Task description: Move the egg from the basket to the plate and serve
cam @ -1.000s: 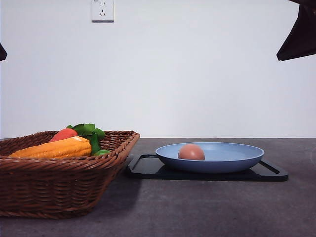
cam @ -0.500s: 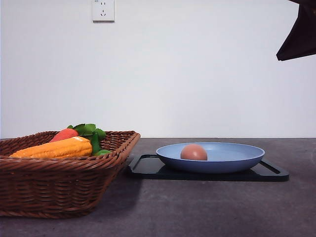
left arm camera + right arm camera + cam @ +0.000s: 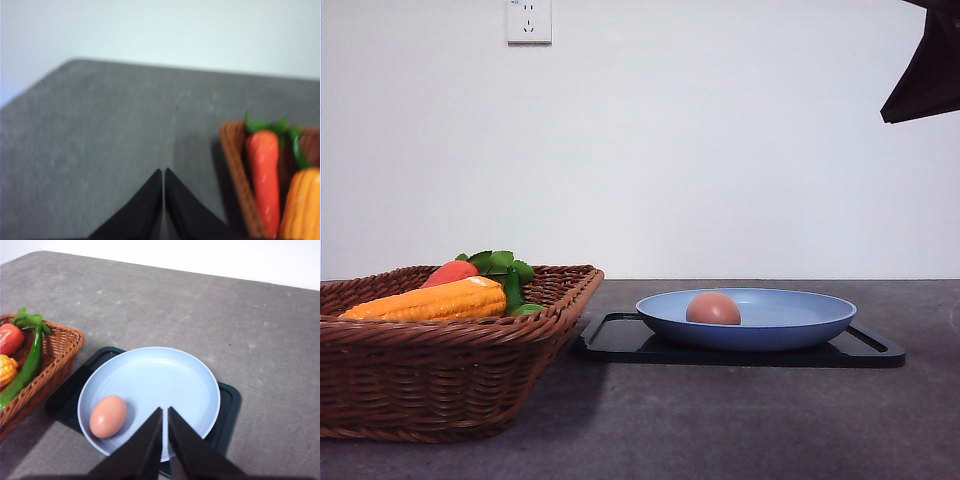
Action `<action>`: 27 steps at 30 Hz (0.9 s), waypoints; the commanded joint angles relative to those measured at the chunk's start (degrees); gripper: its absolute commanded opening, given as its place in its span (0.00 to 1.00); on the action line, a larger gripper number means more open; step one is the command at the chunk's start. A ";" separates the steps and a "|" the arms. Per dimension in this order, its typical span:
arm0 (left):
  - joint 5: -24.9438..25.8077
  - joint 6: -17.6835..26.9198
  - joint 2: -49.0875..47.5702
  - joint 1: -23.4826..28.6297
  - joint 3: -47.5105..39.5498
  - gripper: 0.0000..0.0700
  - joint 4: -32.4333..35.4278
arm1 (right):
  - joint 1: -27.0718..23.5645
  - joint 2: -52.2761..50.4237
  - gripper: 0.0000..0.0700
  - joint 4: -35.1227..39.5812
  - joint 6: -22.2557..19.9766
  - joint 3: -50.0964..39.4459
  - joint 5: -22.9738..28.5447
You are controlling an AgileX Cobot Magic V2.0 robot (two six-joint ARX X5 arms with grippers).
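Observation:
The tan egg [image 3: 713,308] [image 3: 108,416] lies in the light blue plate [image 3: 790,330] [image 3: 165,375], toward the plate's basket side. The plate rests on a black tray [image 3: 620,340] [image 3: 227,412]. The brown wicker basket [image 3: 440,375] [image 3: 60,355] [image 3: 237,165] stands at the front left. My right gripper [image 3: 164,412] hangs high to the right of the plate, its fingers closed together with nothing between them; its arm shows at the top right of the front view. My left gripper [image 3: 164,172] is shut and empty, over bare table beside the basket.
In the basket lie an orange corn cob [image 3: 425,300], a red-orange carrot-like vegetable with green leaves [image 3: 450,272] [image 3: 264,175] and a green pepper [image 3: 25,370]. Grey table stretches in front of the tray and to its right. A wall socket [image 3: 528,20] sits high on the white wall.
The egg has shifted slightly to the right in the plate and settled. A dark bit of the left arm at the front view's left edge has gone from sight.

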 commanded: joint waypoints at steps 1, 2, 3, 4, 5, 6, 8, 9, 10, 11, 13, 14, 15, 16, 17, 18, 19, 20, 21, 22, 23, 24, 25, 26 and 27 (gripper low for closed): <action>0.09 0.74 -0.03 0.13 -1.30 0.00 0.96 | 0.20 0.28 0.00 0.55 0.11 0.48 0.11; 0.09 0.74 -0.03 0.13 -1.98 0.00 0.91 | 0.20 0.28 0.00 0.61 0.11 0.48 0.11; 0.09 0.72 -0.03 0.13 -2.73 0.00 1.01 | 0.20 0.28 0.00 0.61 0.11 0.48 0.11; 0.09 0.72 -0.03 0.13 -3.32 0.00 1.07 | 0.18 0.28 0.00 0.57 0.11 0.48 0.13; 0.09 0.72 -0.03 0.13 -3.94 0.00 1.07 | 0.20 0.28 0.00 0.57 0.11 0.48 0.13; 0.09 0.70 -0.03 0.13 -4.58 0.00 1.07 | 0.20 0.28 0.00 0.61 0.11 0.48 0.11; 0.13 0.20 -0.03 0.13 -5.70 0.00 1.03 | 0.18 0.28 0.00 0.57 0.11 0.48 0.11; 0.11 -0.28 -0.03 0.13 -6.16 0.00 1.06 | 0.20 0.28 0.00 0.57 0.09 0.48 0.09; 0.28 -0.28 -0.03 0.13 -6.16 0.00 1.42 | 0.20 0.28 0.00 0.59 0.09 0.48 0.11; 0.28 -0.28 -0.03 0.11 -6.19 0.00 2.01 | 0.20 0.28 0.00 0.59 0.09 0.48 0.11; 0.26 -0.28 -0.03 0.11 -6.43 0.00 2.49 | 0.20 0.28 0.00 0.59 0.11 0.48 0.09; 0.26 -0.26 -0.03 0.13 -6.58 0.00 2.55 | 0.20 0.28 0.00 0.59 0.11 0.48 0.11; 0.26 -0.24 -0.03 0.11 -6.62 0.00 2.81 | 0.20 0.28 0.00 0.59 0.09 0.48 0.11; 0.26 -0.24 -0.03 0.11 -6.78 0.00 3.28 | 0.20 0.28 0.00 0.59 0.11 0.48 0.11; 0.26 -0.24 -0.03 0.11 -7.14 0.00 4.29 | 0.20 0.28 0.00 0.59 0.11 0.48 0.11; 0.26 -0.24 -0.03 0.11 -7.65 0.00 5.62 | 0.20 0.28 0.00 0.57 0.09 0.48 0.11; 0.32 -0.24 -0.03 0.11 -7.78 0.00 5.91 | 0.20 0.28 0.00 0.59 0.11 0.48 0.11; 0.28 -0.22 -0.03 0.11 -7.78 0.00 5.99 | 0.20 0.28 0.00 0.59 0.11 0.48 0.11; 0.28 -0.22 -0.03 0.11 -7.78 0.00 5.99 | 0.20 0.28 0.00 0.59 0.11 0.48 0.11; 0.28 -0.22 -0.03 0.11 -7.78 0.00 5.97 | 0.20 0.28 0.00 0.59 0.11 0.48 0.11; 0.28 -0.22 -0.03 0.11 -7.78 0.00 5.97 | 0.20 0.28 0.00 0.59 0.11 0.48 0.11; 0.28 -0.22 -0.03 0.11 -7.78 0.00 5.99 | 0.20 0.28 0.00 0.59 0.11 0.48 0.11; 0.28 -0.22 -0.03 0.11 -7.78 0.00 5.99 | 0.20 0.28 0.00 0.59 0.11 0.48 0.11; 0.28 -0.22 -0.03 0.11 -7.78 0.00 5.99 | 0.20 0.28 0.00 0.59 0.09 0.48 0.11; 0.28 -0.22 -0.03 0.11 -7.78 0.00 5.99 | 0.20 0.28 0.00 0.59 0.11 0.48 0.11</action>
